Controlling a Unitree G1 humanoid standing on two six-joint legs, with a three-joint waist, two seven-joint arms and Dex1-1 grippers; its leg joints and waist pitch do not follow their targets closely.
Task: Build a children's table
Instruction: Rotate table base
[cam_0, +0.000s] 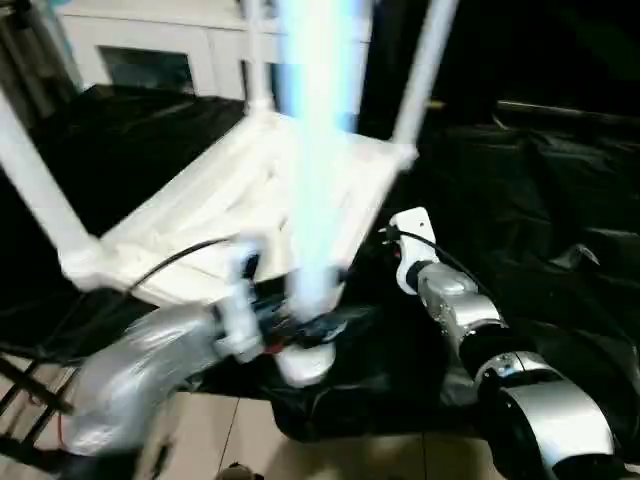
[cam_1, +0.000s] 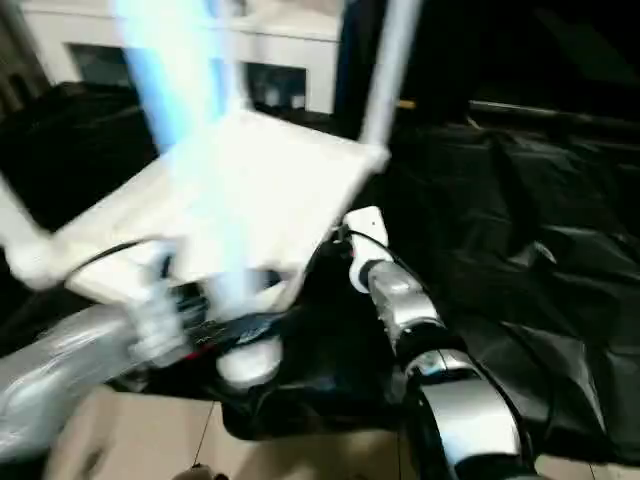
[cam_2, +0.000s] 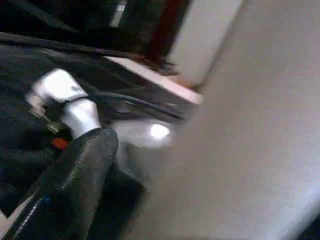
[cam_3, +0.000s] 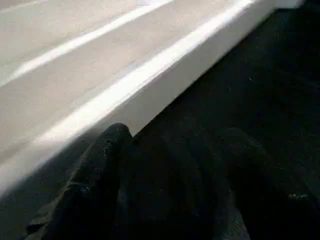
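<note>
The children's table lies upside down on the black cloth, its white square top ribbed side up. Three white legs stand in its corner sockets at the left, the back and the right. A fourth leg, blurred, rises at the near corner with its lower end over the work table's front edge. My left gripper is closed around this leg low down; one black finger lies against the white tube. My right gripper is open, its fingers at the top's right rim.
The black-draped work table stretches to the right and back. A white cabinet with glass doors stands behind it. Pale tiled floor shows below the work table's front edge. My right forearm reaches in from the lower right.
</note>
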